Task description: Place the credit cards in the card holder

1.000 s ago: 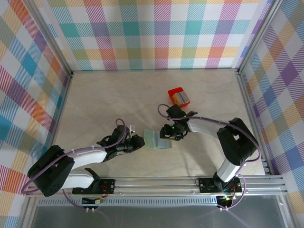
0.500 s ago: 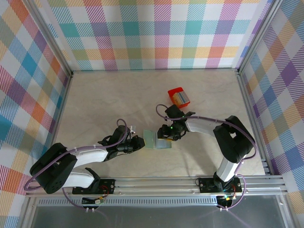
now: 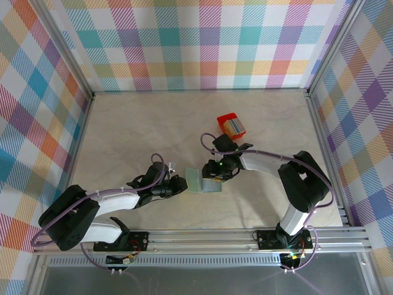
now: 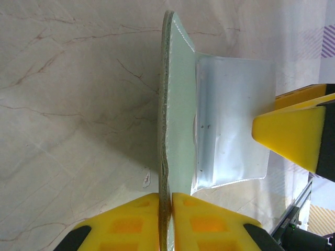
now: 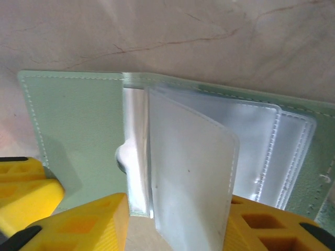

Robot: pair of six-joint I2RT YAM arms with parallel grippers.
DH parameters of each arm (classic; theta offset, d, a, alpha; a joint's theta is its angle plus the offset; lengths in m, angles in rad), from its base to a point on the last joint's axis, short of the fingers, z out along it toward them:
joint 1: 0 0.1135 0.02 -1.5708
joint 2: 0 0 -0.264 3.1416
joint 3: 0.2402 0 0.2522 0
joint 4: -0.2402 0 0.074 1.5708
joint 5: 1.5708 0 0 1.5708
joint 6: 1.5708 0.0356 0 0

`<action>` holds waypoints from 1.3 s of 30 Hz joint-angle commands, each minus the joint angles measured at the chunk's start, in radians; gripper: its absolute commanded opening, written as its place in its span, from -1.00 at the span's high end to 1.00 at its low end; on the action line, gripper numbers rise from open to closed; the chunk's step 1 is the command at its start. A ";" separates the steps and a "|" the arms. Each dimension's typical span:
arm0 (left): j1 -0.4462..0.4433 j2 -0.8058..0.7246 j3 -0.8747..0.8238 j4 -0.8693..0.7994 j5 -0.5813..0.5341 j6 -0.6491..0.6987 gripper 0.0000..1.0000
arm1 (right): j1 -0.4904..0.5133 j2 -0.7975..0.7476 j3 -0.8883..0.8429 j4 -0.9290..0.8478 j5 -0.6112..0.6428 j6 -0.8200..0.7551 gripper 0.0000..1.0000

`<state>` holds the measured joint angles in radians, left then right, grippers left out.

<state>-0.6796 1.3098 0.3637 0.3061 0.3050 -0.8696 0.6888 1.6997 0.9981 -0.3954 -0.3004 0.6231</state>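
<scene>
The grey-green card holder (image 3: 198,180) lies open between my grippers near the table's middle. My left gripper (image 3: 184,183) is shut on the edge of its left flap (image 4: 180,104), pinched between the yellow jaws (image 4: 166,196). My right gripper (image 3: 215,176) hangs over the clear inner sleeves, open (image 5: 178,201). One frosted sleeve page (image 5: 193,167) stands raised between its fingers. The right finger (image 4: 288,133) touches that page's free edge, while the left finger stands off it. I cannot tell whether a card sits inside. The credit cards (image 3: 233,128) show as yellow and pale pieces in a small red box.
The small red box (image 3: 225,118) sits just behind the right gripper, toward the back. Bare marbled table surface (image 3: 135,129) spreads to the left and back. Checked walls close three sides, and an aluminium rail (image 3: 202,236) runs along the near edge.
My right gripper has edged a little left over the card holder. The left gripper and the flap it holds have stayed in place.
</scene>
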 commanded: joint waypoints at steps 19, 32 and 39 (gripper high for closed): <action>-0.006 -0.008 0.012 -0.023 -0.008 0.032 0.63 | 0.052 0.091 0.109 0.118 -0.133 0.043 0.10; 0.033 -0.154 -0.020 -0.154 -0.016 0.082 0.61 | 0.057 0.118 0.137 0.136 -0.116 0.080 0.09; 0.069 -0.277 0.006 -0.298 -0.057 0.137 0.46 | 0.023 -0.069 0.089 0.056 -0.002 -0.032 0.08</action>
<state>-0.6281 1.0855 0.3561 0.1055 0.2836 -0.7757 0.7284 1.7432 1.1019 -0.3019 -0.3542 0.6601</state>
